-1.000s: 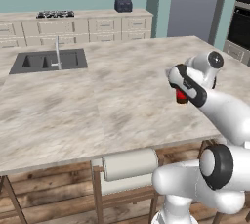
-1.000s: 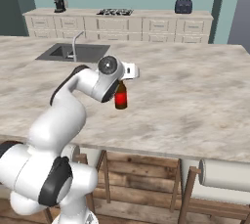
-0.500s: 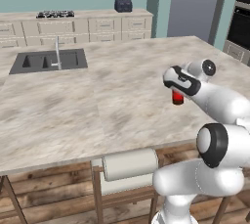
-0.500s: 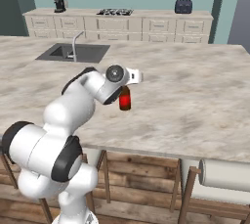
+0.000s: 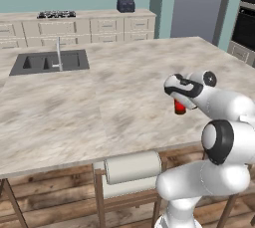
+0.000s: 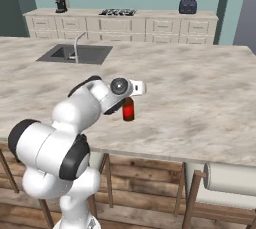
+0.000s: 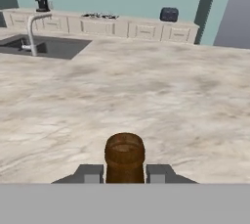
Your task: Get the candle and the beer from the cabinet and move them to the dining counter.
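A: Nearest first. Claw at bottom centre of the hand view, a finger on each side of the beer. Jaws closed on the bottle neck; open mouth faces the camera.

B: Confirmed from the base views. Beer hangs below the claw at mid-frame in the right view, red label showing. In the left view it sits right of centre, tucked under the hand.

A: Long axis?

B: Upright, mouth up, base down toward the counter. Whether the base touches the stone I can't tell; it looks just above it.

A: Handling, my read: glass, so rigid, smooth, likely slippery, and breakable on stone. Weight sits low in the body, so a neck grip lets it swing like a pendulum.

B: Agreed. The neck is the only part narrow enough for these jaws. Lower it straight and slowly, keep it vertical, release only once the base is seated.

A: Farther out: sink and faucet at upper left of the hand view, well apart from the bottle. Toaster on the back worktop, upper middle.

B: Stool low in the left view, under the counter edge. Candle not sighted.
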